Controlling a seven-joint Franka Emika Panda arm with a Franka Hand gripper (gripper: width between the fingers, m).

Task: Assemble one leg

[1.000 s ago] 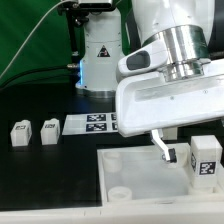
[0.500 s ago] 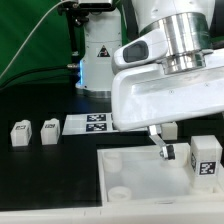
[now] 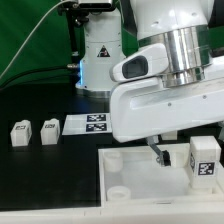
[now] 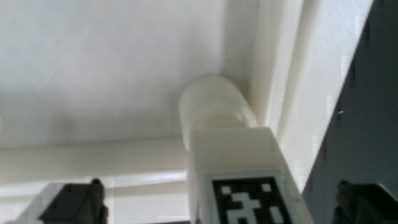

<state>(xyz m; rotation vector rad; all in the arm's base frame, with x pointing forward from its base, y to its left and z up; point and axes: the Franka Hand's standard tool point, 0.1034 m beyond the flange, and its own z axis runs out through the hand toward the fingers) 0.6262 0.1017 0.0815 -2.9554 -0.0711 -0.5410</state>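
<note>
Gripper (image 4: 217,208) jaws wide apart, straddling the leg (image 4: 233,160) with no grip (gaps on both sides in the wrist view). Leg is on the panel (image 3: 128,160), by a corner socket (image 4: 217,100). Other legs (image 3: 19,134) near the marker board (image 3: 97,123).

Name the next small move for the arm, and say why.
Probably close the pincer on the leg: in the wrist view its jaws stand open, the tagged leg sits between the fingers over the white panel, and nothing is gripped yet.
</note>
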